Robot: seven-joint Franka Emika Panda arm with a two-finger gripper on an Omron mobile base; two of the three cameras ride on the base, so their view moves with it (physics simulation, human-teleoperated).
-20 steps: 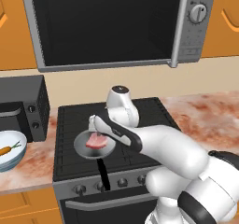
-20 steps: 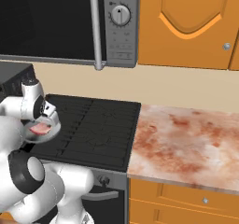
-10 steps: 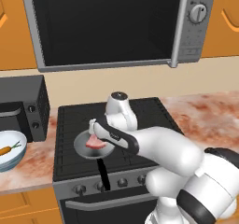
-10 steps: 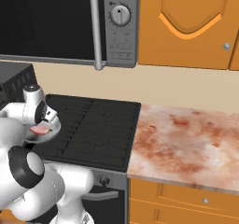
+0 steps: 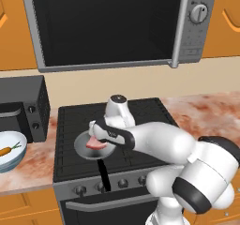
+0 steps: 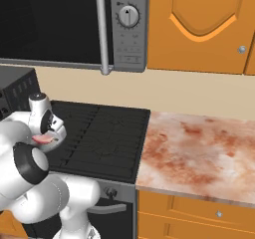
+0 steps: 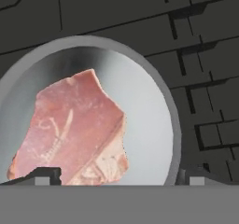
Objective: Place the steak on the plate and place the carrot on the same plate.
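Observation:
The steak [image 7: 70,129], a pinkish-red slab, lies in a grey frying pan [image 7: 172,125] on the stove. My gripper [image 7: 119,176] hangs open just above it, one fingertip [image 7: 44,175] over the steak's near edge and the other over the bare pan floor. From the left base view the gripper [image 5: 96,132] sits right over the steak [image 5: 96,145] in the pan [image 5: 79,148]. The steak [image 6: 43,139] also peeks out beside the hand in the right base view. The carrot [image 5: 8,151] lies in a white-and-light-blue bowl [image 5: 18,159] at far left. The plate is out of view.
The pan's black handle [image 5: 104,175] points toward the stove front. A dark toaster oven [image 5: 21,109] stands left of the stove, and a microwave [image 5: 108,27] hangs above. Speckled counter [image 6: 199,148] stretches to the right of the stove.
The hand has sunk a little closer to the steak in the pan. Its jaws stay wide apart; the steak has not moved.

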